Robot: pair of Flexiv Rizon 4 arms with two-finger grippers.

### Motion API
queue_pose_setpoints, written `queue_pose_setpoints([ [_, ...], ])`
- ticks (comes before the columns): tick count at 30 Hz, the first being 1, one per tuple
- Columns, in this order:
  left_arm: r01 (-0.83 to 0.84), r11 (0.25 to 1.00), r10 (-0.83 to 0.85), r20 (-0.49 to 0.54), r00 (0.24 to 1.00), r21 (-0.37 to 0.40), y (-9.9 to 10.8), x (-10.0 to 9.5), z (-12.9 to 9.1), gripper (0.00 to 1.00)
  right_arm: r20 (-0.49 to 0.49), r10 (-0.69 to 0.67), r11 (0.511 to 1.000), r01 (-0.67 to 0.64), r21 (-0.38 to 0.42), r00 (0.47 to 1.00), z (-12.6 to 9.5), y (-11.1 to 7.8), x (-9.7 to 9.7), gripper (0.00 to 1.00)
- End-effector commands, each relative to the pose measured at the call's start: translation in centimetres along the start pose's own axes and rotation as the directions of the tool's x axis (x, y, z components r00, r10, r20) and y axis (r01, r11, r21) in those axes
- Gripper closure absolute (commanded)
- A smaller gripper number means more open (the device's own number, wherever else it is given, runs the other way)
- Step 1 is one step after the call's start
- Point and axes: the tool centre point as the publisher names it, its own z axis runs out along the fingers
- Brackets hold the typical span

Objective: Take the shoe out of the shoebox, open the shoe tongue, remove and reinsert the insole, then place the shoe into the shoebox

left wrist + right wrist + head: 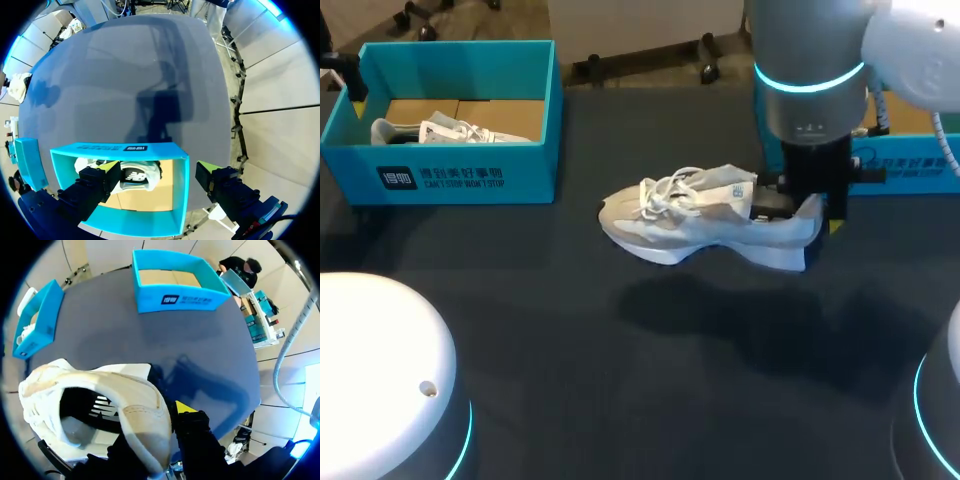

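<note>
Shoe: a white and grey shoe point(690, 225) with white laces is in the middle of the table point(520, 330), toe pointing to the left. Its shadow lies on the table a little apart from it.
Right gripper: the right gripper point(798, 208) pinches the heel of the shoe. In the right wrist view one finger is outside the heel wall and the other goes inside the shoe.
Left gripper: the left gripper point(160, 167) hangs over the left shoebox point(125, 150) with its fingers spread wide. It holds nothing. One finger is over the box and the other is outside its wall.
Left shoebox: a blue box at the left of the table. A second shoe point(455, 130), also white, lies inside it.
Right shoebox: another blue box point(175, 287), partly hidden behind the right arm in the head view. Its brown floor shows in the right wrist view.
Writing: there is dark print point(440, 178) on the side of the left shoebox, and the right shoebox has some too. A small tag point(741, 190) on the shoe's tongue is too small to read.
</note>
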Motion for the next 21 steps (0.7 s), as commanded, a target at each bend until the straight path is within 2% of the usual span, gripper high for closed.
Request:
queue_pose_setpoints([
  [1,-0.001,1.0,0.001,-0.002,1.0,0.0,0.0,0.0,0.0,0.0,0.048,-0.017,1.0,0.018,-0.009,0.999,2.3,-3.2,3.4,1.0],
  [6,-0.001,1.0,0.001,-0.002,1.0,0.0,0.0,0.0,0.0,0.0,0.012,-0.035,0.999,0.035,0.025,0.999,4.8,-5.6,5.2,1.0],
  [9,-0.001,1.0,0.001,-0.002,1.0,0.0,0.0,0.0,0.0,0.0,-0.007,-0.079,0.997,0.079,0.013,0.997,5.8,-6.7,6.2,1.0],
  [14,-0.001,1.0,0.001,-0.002,1.0,0.0,0.0,0.0,0.0,0.0,-0.008,-0.122,0.991,0.123,0.044,0.992,7.8,-7.2,7.6,1.0],
  [21,-0.001,1.0,0.001,-0.002,1.0,0.0,0.0,0.0,0.0,0.0,-0.007,-0.145,0.988,0.145,0.045,0.989,9.2,-7.7,9.0,1.0],
])
